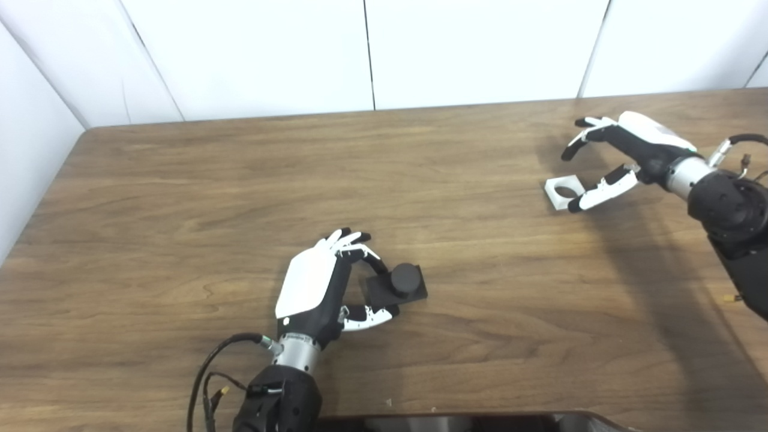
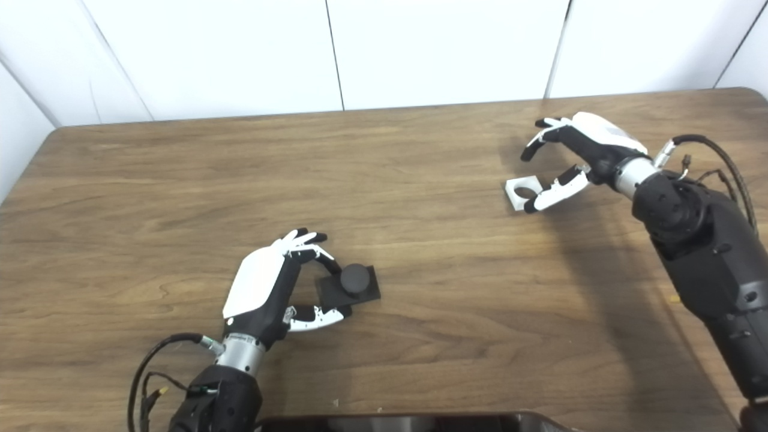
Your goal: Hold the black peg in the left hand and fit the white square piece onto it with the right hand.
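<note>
The black peg (image 1: 401, 282), a round stud on a square black base, lies flat on the wooden table (image 1: 180, 180) near the front middle. My left hand (image 1: 327, 282) curls around the base's left side, fingers and thumb spread on either side of it, part shut and not lifting it. The white square piece (image 1: 561, 192) with a round hole lies flat at the right. My right hand (image 1: 618, 156) hovers just right of it, open, thumb tip at the piece's near edge and fingers arched above its far side.
White wall panels (image 1: 360, 54) close off the table's back and left sides. A dark rim (image 1: 456, 422) of the robot's body shows at the bottom edge. Cables trail from both wrists.
</note>
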### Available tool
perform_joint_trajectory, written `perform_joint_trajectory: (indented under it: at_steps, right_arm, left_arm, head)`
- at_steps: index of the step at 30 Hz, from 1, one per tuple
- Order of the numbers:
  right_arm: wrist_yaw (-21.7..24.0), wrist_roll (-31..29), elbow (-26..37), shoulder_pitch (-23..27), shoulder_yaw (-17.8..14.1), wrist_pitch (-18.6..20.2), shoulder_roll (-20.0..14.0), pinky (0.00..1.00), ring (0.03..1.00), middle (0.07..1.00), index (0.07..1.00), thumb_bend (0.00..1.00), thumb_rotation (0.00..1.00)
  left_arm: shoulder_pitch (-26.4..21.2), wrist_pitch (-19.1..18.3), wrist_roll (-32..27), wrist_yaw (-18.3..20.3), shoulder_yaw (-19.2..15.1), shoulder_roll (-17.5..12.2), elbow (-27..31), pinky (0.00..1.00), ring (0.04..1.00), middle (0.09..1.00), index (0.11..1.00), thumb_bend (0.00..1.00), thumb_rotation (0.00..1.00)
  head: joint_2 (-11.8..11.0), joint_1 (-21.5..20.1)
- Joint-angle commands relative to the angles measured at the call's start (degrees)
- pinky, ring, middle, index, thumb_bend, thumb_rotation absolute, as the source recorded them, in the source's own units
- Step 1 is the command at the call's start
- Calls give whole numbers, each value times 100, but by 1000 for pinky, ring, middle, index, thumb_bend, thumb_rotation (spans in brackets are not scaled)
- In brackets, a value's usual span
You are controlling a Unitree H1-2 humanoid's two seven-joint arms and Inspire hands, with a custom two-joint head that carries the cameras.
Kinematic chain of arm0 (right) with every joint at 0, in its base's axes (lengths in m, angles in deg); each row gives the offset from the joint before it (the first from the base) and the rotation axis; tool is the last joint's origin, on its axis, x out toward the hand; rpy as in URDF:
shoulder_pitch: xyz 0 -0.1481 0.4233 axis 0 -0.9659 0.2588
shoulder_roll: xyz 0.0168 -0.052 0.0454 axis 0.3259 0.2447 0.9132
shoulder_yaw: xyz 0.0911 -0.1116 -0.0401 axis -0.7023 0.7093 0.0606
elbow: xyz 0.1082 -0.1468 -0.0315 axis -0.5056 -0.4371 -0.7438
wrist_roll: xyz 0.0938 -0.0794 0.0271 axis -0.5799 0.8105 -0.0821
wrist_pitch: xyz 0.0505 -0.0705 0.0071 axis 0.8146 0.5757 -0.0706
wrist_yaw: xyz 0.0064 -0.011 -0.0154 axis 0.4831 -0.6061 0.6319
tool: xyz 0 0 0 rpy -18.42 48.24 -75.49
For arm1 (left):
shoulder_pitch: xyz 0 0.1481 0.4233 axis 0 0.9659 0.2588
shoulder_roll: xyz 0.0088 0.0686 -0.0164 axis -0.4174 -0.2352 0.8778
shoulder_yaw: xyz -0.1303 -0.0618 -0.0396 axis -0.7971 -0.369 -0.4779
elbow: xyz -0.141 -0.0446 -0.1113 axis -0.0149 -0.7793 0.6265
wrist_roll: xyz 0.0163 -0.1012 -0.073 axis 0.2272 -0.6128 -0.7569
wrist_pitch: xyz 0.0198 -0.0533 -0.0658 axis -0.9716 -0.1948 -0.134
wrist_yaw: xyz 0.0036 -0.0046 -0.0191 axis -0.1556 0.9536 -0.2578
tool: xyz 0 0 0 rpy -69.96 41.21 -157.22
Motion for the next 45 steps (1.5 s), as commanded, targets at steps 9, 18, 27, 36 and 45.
perform_joint_trajectory:
  at_steps: [9, 18, 27, 36, 45]
  right_arm:
    - [313, 365, 84, 590, 282, -73, -200, 1000, 1000, 967, 687, 927, 224]
    - [371, 426, -50, 652, 363, -117, -130, 1000, 1000, 967, 684, 931, 221]
    - [297, 508, -250, 650, 412, -183, -37, 1000, 1000, 967, 671, 906, 208]
    - [171, 555, -349, 620, 401, -262, 27, 1000, 1000, 955, 632, 867, 183]
    - [22, 502, -432, 569, 328, -409, 31, 1000, 1000, 941, 496, 536, 146]
  left_arm:
    - [-35, -46, 114, 26, 32, 69, -59, 951, 946, 863, 491, 501, 74]
    - [-27, -16, 133, -15, 62, 84, -89, 949, 943, 862, 491, 501, 74]
    - [-9, -22, 137, -27, 48, 88, -65, 947, 941, 861, 490, 501, 74]
    - [-2, 14, 118, -60, 51, 97, -64, 945, 942, 860, 490, 501, 74]
    - [12, -12, 135, -54, 56, 101, -46, 947, 941, 858, 490, 501, 74]
  head:
    - [10, 1]
    - [25, 26]
    - [29, 23]
    - [38, 26]
    - [39, 44]
